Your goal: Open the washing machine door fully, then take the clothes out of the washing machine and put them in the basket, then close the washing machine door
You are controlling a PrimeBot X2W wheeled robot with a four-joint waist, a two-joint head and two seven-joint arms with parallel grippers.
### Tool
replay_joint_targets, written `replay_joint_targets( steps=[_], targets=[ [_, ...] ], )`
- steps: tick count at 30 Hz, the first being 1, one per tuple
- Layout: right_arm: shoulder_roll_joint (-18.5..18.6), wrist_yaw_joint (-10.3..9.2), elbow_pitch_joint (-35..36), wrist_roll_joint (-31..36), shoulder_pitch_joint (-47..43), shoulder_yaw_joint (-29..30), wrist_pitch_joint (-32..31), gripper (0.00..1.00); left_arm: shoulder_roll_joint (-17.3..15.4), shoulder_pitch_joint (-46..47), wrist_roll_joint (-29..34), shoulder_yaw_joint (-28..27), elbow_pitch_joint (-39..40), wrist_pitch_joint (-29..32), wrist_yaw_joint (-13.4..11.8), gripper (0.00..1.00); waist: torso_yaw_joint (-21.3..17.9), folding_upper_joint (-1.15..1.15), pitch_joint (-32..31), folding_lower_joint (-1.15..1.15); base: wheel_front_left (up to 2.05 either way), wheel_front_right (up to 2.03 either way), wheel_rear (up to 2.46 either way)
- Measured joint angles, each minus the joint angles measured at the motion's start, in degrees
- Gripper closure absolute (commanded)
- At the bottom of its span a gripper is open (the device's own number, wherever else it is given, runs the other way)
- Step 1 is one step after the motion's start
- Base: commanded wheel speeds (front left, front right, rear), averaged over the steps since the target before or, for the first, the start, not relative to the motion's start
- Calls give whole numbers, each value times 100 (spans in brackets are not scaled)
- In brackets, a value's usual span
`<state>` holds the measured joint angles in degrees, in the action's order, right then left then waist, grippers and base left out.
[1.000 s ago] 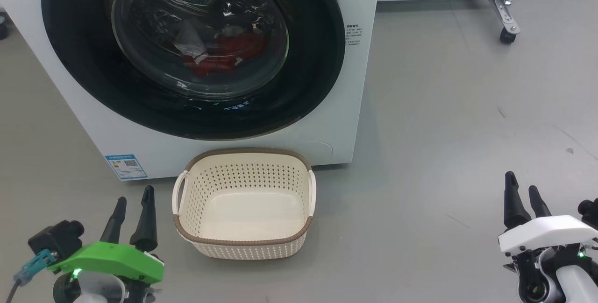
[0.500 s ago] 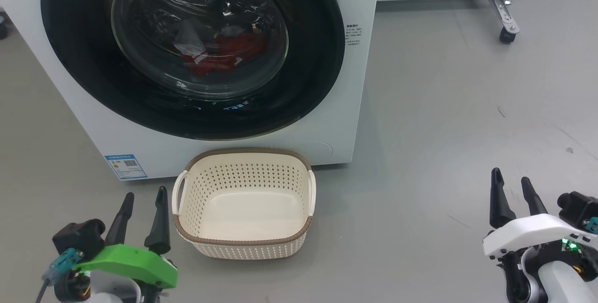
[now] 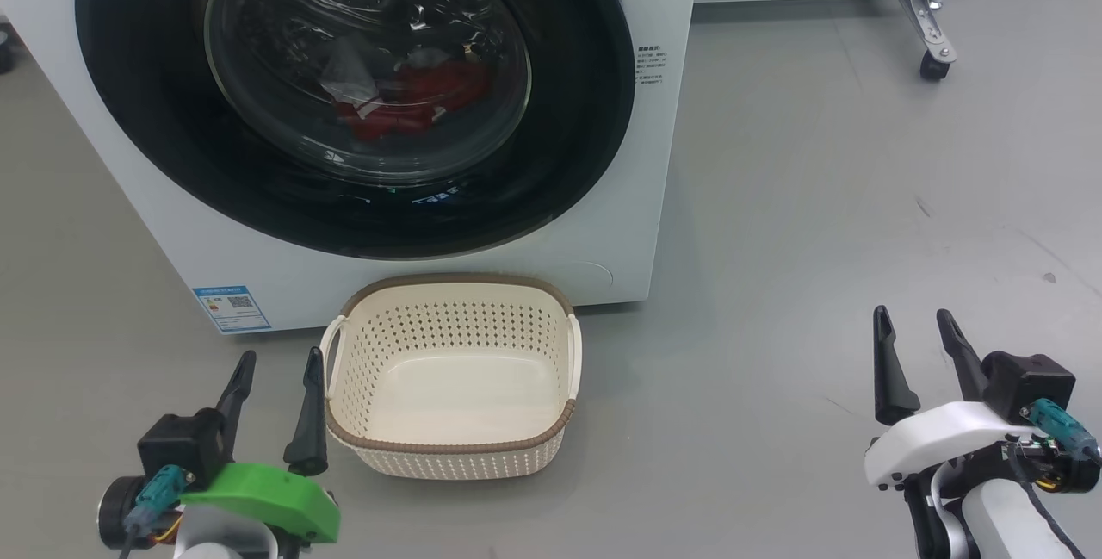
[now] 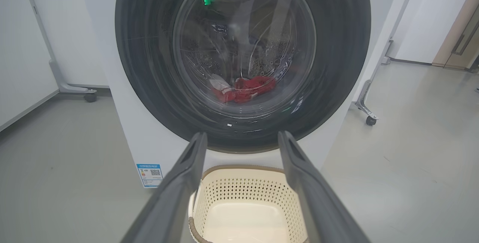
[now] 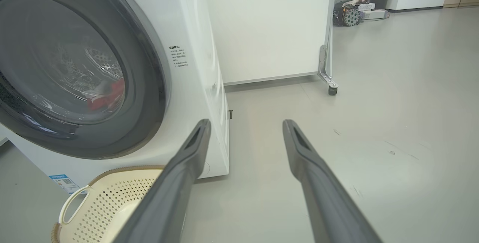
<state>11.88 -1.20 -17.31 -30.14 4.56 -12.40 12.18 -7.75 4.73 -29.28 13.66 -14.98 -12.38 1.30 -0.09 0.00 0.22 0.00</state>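
The white washing machine (image 3: 641,214) fills the upper left of the head view. Its round glossy black door (image 3: 568,137) lies flat against the front. Behind the glass window lie the red and white clothes (image 3: 413,98) in the drum, the same clothes (image 4: 245,88) in the left wrist view. The cream basket (image 3: 448,447) sits empty on the floor right below the door. My left gripper (image 3: 281,357) is open, just left of the basket's handle. My right gripper (image 3: 914,316) is open too, over bare floor far to the right of the basket.
A small blue label (image 3: 231,307) marks the washer's lower left corner. A metal frame leg with a castor (image 3: 934,64) stands at the back right beside a white panel (image 5: 269,26). Grey floor (image 3: 818,223) stretches to the right of the machine.
Both arms have shifted inward: the left gripper moved right and down toward the basket's side, the right gripper moved left. Door, clothes and basket have stayed put.
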Motion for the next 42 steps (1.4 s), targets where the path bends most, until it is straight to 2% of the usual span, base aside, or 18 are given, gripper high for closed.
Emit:
replay_joint_targets(
  steps=[11,35,36,37,42],
  targets=[
    [85,-48,-15,753,103,-243,204,0,1,24,773,123,-91,-201,-49,0,-6,0,-13,0,0,0,0],
    [83,-91,-63,820,111,-174,210,0,108,33,890,-42,-261,-205,-51,0,-17,0,12,0,0,0,0],
    [82,-91,-63,820,111,-165,210,28,109,33,900,-44,-266,-205,-51,0,-14,0,14,0,0,0,0],
    [80,-88,-63,818,111,-151,210,100,112,33,923,-46,-269,-205,-51,0,-12,0,16,0,0,0,0],
    [78,-38,-62,817,111,-140,210,100,142,34,931,-73,-286,-205,-51,0,5,0,26,0,0,0,0]
  ],
)
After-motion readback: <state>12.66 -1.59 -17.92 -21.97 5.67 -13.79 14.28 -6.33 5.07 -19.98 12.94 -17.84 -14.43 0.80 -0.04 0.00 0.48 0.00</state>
